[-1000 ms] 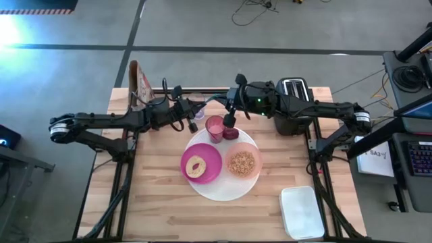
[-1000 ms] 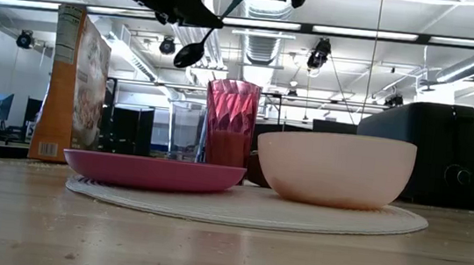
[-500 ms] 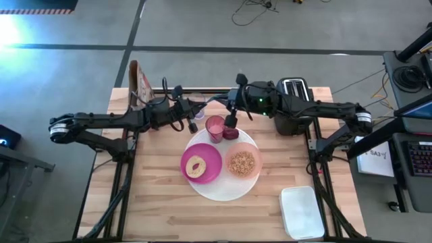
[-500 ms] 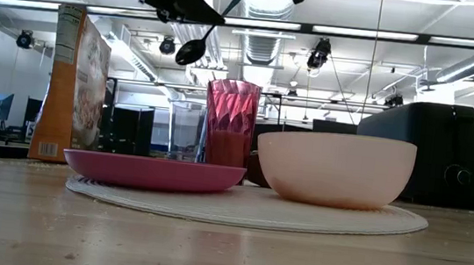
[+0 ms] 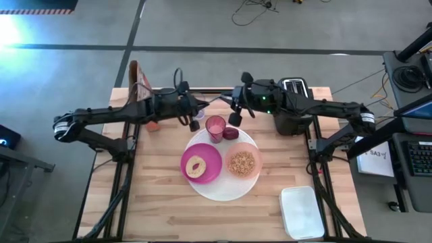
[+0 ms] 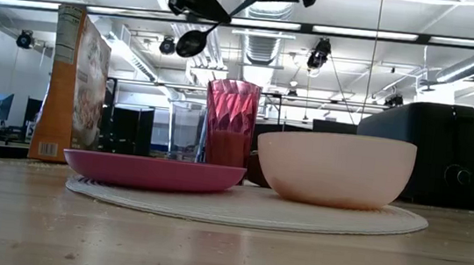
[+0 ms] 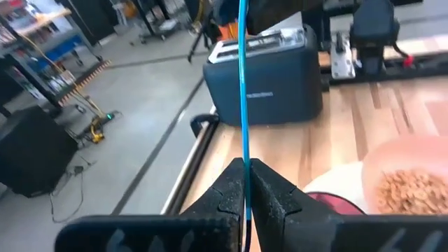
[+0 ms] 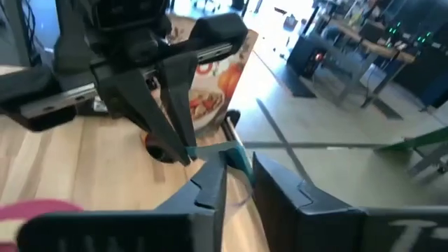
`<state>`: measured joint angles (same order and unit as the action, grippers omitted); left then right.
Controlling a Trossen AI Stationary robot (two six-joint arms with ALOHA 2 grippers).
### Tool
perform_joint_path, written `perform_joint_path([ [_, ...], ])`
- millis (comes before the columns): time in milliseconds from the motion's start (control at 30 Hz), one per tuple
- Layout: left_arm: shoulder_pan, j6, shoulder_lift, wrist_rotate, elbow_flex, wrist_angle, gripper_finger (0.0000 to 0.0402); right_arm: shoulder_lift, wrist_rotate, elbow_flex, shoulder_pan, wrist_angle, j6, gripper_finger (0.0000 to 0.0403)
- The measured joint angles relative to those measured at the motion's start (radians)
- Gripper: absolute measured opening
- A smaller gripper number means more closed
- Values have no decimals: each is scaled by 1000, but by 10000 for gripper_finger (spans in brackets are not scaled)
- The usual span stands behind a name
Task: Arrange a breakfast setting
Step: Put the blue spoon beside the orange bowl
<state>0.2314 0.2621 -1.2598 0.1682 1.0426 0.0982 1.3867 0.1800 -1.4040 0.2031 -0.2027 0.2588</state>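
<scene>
A thin teal-handled spoon (image 6: 192,43) hangs in the air above the pink tumbler (image 5: 214,127) and the clear glass (image 6: 186,129), bridging my two grippers. My left gripper (image 7: 245,175) is shut on it. My right gripper (image 8: 238,175) stands open, the handle's free end between its fingers. The round white placemat (image 5: 223,189) carries the magenta plate (image 5: 209,156) with the bagel (image 5: 196,166), the pale pink bowl (image 5: 242,163) of cereal and the dark red fruit (image 5: 231,133). My left gripper pinches the spoon's handle (image 7: 243,150) between its two fingers, which lie across it. The spoon is lifted clear and slanted, its bowl end (image 6: 192,43) lowest. My right gripper: the handle's free end (image 8: 236,155) lies beside one finger; whether they touch, I cannot tell.
A cereal box (image 5: 138,84) stands at the table's far left and a dark toaster (image 5: 293,104) at the far right. A white lidded container (image 5: 302,210) sits near the front right corner. A small red thing (image 5: 154,125) lies under the left arm.
My left gripper has risen and tipped closer to level, carrying the spoon's bowl end a little higher above the glass. The arm's shift has uncovered the small red thing on the table.
</scene>
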Motion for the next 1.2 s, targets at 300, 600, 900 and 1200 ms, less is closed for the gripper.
perform_joint_path([
  [300,6,2,-82,-139,94,135,1,-47,49,1,-3,-182,-24,143],
  [600,10,37,-178,-342,264,522,0,-95,26,2,-3,-389,-74,175],
  [900,9,128,-308,-510,396,767,0,-112,-119,2,0,-519,-480,165],
  [1200,8,306,-418,-639,558,973,0,-90,-337,2,-22,-525,-751,166],
])
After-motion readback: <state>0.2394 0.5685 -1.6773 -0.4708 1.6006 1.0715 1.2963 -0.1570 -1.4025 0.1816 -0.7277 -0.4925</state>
